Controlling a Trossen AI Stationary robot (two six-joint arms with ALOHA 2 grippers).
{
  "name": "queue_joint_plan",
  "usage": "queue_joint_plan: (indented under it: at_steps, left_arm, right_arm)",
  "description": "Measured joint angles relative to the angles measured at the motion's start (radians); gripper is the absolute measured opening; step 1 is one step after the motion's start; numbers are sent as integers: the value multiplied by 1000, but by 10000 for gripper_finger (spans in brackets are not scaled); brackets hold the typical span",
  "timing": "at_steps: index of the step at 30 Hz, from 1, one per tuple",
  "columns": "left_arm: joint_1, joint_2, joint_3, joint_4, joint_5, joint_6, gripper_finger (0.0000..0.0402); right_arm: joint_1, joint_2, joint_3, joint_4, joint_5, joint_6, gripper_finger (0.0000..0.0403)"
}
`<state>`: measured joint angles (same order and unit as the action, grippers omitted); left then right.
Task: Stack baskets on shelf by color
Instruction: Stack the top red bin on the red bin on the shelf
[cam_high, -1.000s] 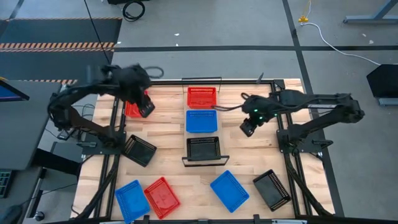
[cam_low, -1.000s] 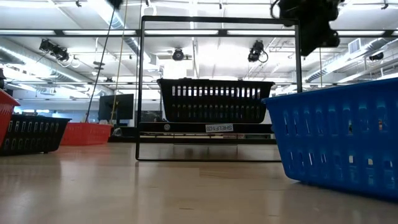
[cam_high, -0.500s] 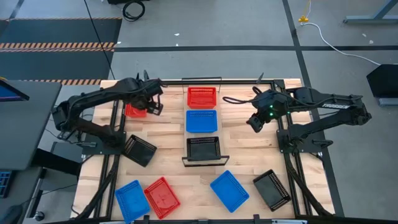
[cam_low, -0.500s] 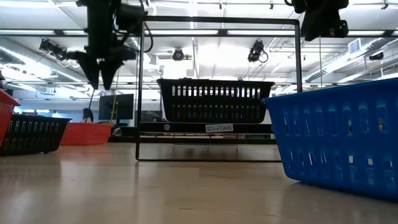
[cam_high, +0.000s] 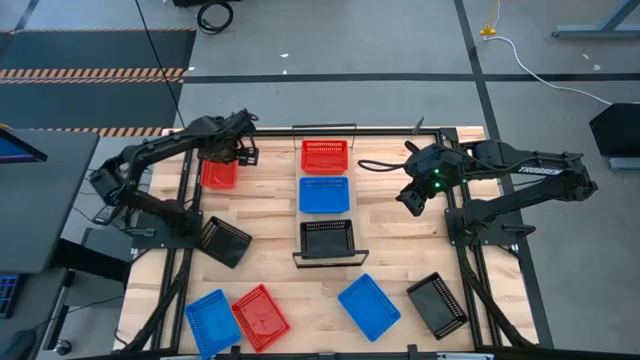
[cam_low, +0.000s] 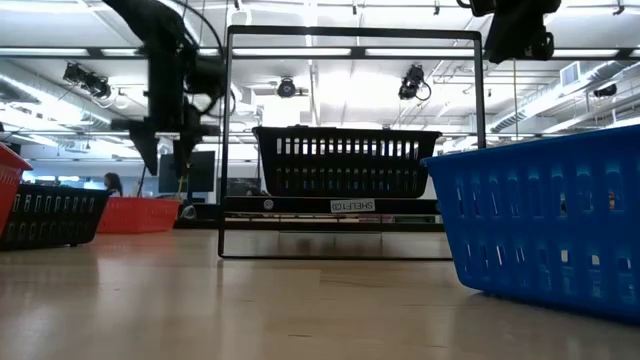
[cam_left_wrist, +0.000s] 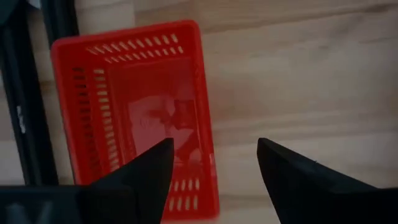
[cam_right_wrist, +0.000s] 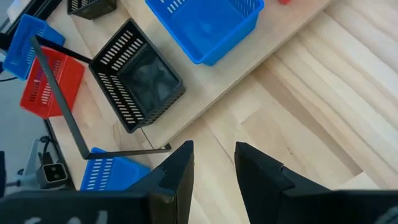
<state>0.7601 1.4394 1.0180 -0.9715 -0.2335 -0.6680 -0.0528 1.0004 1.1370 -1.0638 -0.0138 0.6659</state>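
Above the worktop's (cam_high: 270, 215) far left corner, the left pincer (cam_left_wrist: 214, 171) hangs with fingers spread and empty over a loose red basket (cam_left_wrist: 134, 118), apparently lined up to grasp its rim. That basket's long axis runs parallel to the shelf (cam_high: 326, 214), where red, blue and black baskets sit in line. The right pincer (cam_right_wrist: 214, 165) waits right of the shelf, half-open, holding nothing.

We see a smooth grey floor (cam_high: 330, 60) around the pale planked wooden table (cam_high: 390, 250), with dark lines running across it and a striped black-and-orange mat (cam_high: 90, 72) at one side. A white cable (cam_high: 540, 65) curls over the floor. Looking across the table, we see a big room with long bright ceiling lights (cam_low: 330, 50) and small black cameras (cam_low: 412, 83) hanging up high.
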Motion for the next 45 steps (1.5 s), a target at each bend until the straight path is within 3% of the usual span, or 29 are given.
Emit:
queue_joint_plan:
  at_steps: [9, 13, 16, 21, 22, 29, 35, 40, 42, 45]
  left_arm:
    - [47, 228, 0, 32, 6, 83, 238]
    - [51, 292, 0, 37, 59, 160, 214]
    - [50, 295, 0, 29, 89, 189, 163]
    - [51, 261, 11, 7, 95, 234, 28]
    - [51, 251, 16, 3, 96, 243, 16]
    - [17, 134, 122, -140, 100, 292, 7]
    - [-101, -1, 288, -298, 140, 341, 5]
    - [-229, -62, 417, -295, 359, 494, 5]
    - [-288, -64, 473, -267, 379, 586, 5]
    - [-362, -66, 529, -133, 329, 719, 5]
  right_arm:
    - [-3, 0, 0, 0, 30, 59, 122]
    - [-3, 0, 0, 0, 40, 69, 122]
    - [-3, 0, 0, 0, 46, 75, 122]
    - [-3, 0, 0, 0, 81, 66, 121]
    - [-3, 0, 0, -1, 87, 59, 121]
    - [-39, 0, 0, -42, 129, 33, 121]
    - [-105, 1, 0, -46, 126, -30, 121]
    - [-162, 1, 0, -12, 126, -78, 121]
    - [-182, 1, 0, 11, 126, -85, 121]
    - [-204, 1, 0, 47, 123, -96, 121]
